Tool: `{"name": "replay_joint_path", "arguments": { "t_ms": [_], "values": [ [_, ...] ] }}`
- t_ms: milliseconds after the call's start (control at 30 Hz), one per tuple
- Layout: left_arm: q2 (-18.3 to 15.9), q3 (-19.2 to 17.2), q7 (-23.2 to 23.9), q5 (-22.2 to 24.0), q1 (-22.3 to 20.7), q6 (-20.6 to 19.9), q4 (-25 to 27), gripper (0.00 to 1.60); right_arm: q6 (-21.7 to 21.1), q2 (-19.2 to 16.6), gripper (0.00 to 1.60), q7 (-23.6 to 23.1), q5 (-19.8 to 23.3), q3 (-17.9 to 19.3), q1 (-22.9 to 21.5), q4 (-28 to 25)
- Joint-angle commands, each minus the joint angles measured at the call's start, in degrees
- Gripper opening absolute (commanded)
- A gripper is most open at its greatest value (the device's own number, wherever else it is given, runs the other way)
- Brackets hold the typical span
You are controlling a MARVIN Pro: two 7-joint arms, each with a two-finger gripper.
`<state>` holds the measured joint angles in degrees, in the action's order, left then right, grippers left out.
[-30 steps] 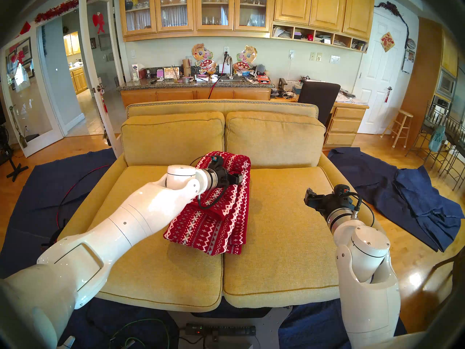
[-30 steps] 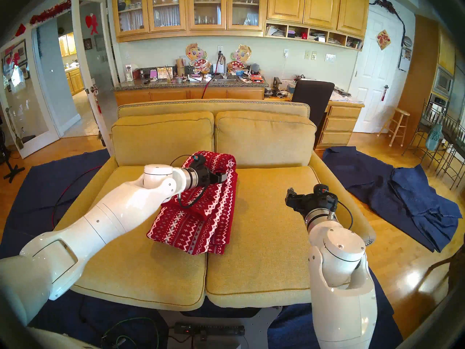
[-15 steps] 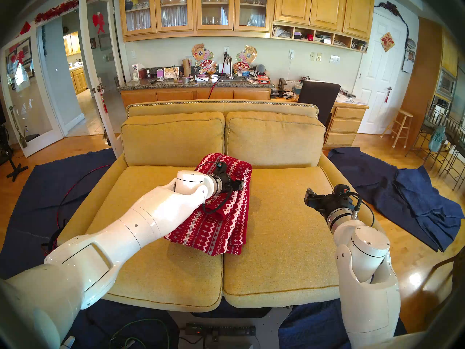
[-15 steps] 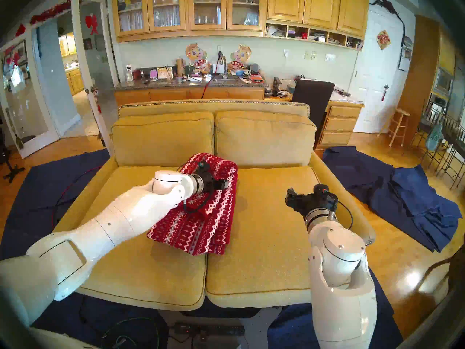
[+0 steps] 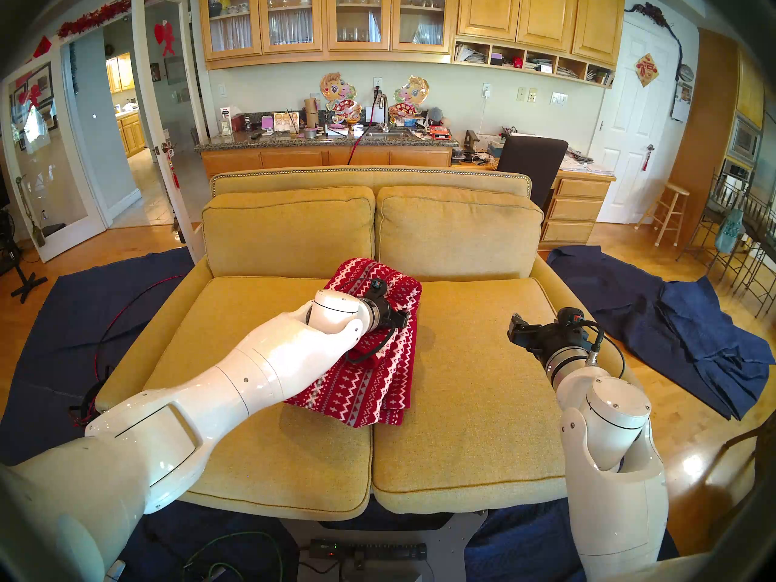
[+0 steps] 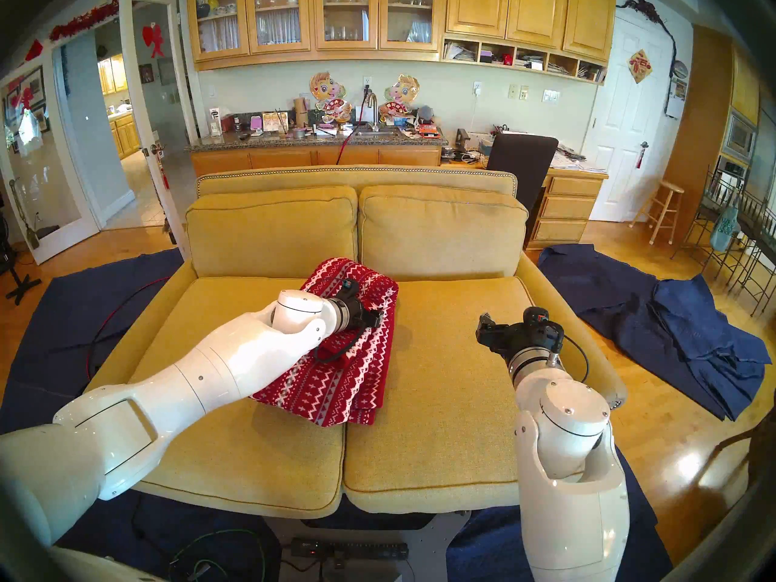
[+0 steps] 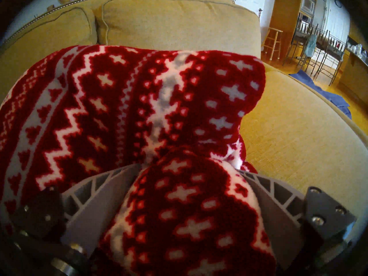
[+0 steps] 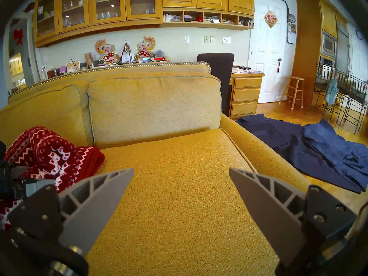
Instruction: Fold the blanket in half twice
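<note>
The red blanket (image 5: 361,392) with white and grey zigzag and cross stripes lies bunched in several layers across the middle of the yellow sofa (image 5: 462,379). It also shows in the other head view (image 6: 336,392). My left gripper (image 5: 405,316) (image 6: 378,318) is above the blanket's far right part. In the left wrist view the gripper (image 7: 189,168) is open around a thick wad of the blanket (image 7: 119,102). My right gripper (image 5: 513,327) (image 6: 483,325) hovers open and empty above the right seat cushion; in its wrist view (image 8: 181,171) the blanket (image 8: 49,150) is at the left.
Plain navy cloths lie on the floor right (image 5: 693,337) and left (image 5: 84,299) of the sofa. The back cushions (image 5: 457,232) rise behind the blanket. A power strip (image 5: 369,551) and cables lie on the floor in front. A stool (image 5: 672,207) stands far right.
My left arm has swung to the right and a little nearer. The right arm has not moved.
</note>
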<state>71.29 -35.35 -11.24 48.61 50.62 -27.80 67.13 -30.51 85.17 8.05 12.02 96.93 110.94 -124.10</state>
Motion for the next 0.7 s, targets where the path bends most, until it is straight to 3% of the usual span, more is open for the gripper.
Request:
{"name": "replay_joint_path", "arguments": {
  "t_ms": [0, 333, 667],
  "values": [
    [1.37, 1.01, 0.46, 0.26, 0.92, -0.55, -5.95, 1.60, 0.42, 0.09, 1.60, 0.03, 0.05, -0.07, -0.95, -1.95],
    [2.46, 1.49, 1.89, 0.02, 1.37, 0.62, -11.77, 1.60, 0.45, 0.04, 1.60, -0.01, 0.05, -0.07, -0.98, -1.82],
    [2.62, 1.15, 3.50, 0.71, 0.98, 0.88, -13.60, 1.60, 0.45, 0.04, 1.60, -0.02, 0.05, -0.07, -0.98, -1.81]
  ]
}}
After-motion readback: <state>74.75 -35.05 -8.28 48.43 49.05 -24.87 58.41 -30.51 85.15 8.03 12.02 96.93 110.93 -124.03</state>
